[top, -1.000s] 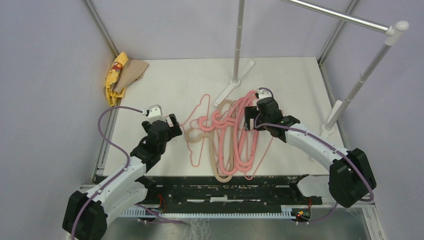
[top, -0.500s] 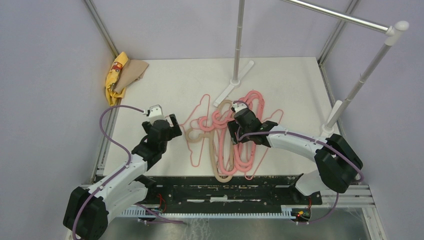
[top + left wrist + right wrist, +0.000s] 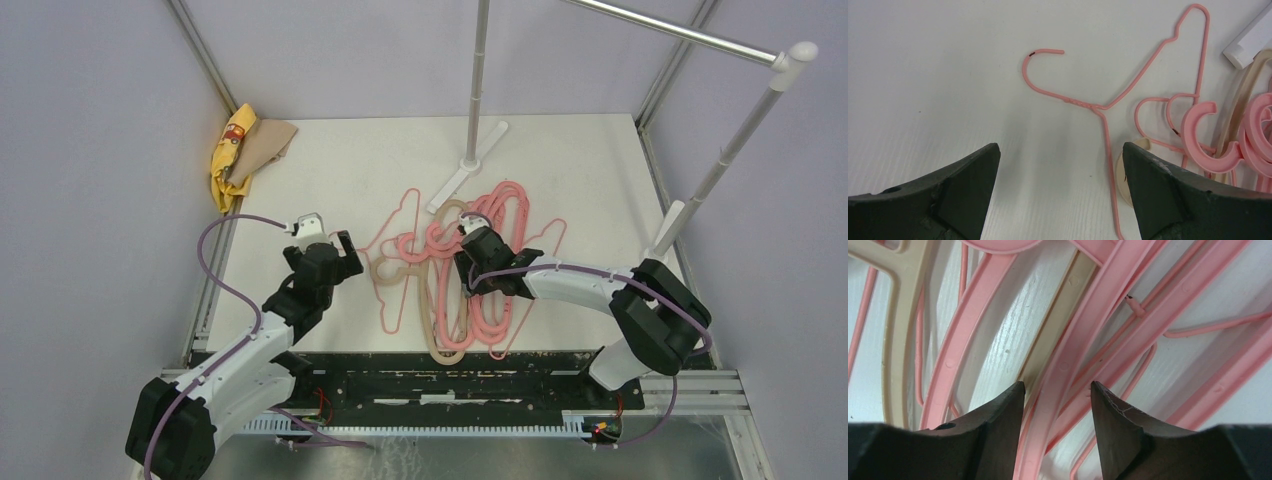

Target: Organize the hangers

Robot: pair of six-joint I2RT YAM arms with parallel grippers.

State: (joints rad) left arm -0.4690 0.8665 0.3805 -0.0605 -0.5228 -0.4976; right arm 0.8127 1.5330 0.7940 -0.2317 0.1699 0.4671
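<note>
Hangers (image 3: 450, 290) lie tangled on the table (image 3: 330, 170): light, stiff, probably slick, apt to snag. Your right gripper (image 3: 1055, 390) straddles a thick pink hanger (image 3: 1068, 360) by its arm, a sound hold, fingers narrowed; pinching or not, I cannot tell. Your left gripper (image 3: 1060, 165) hangs spread wide, empty, near the wire hanger (image 3: 1108, 125).

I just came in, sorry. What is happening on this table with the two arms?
Two robot arms are tidying a tangled pile of pink and beige clothes hangers on the white table. The right gripper is down in the pile, its jaws on either side of a thick pink plastic hanger; whether it grips yet is unclear. The left gripper hangs wide open and empty beside a thin pink wire hanger. No hanger is seen on the white-and-silver rail stand.
</note>
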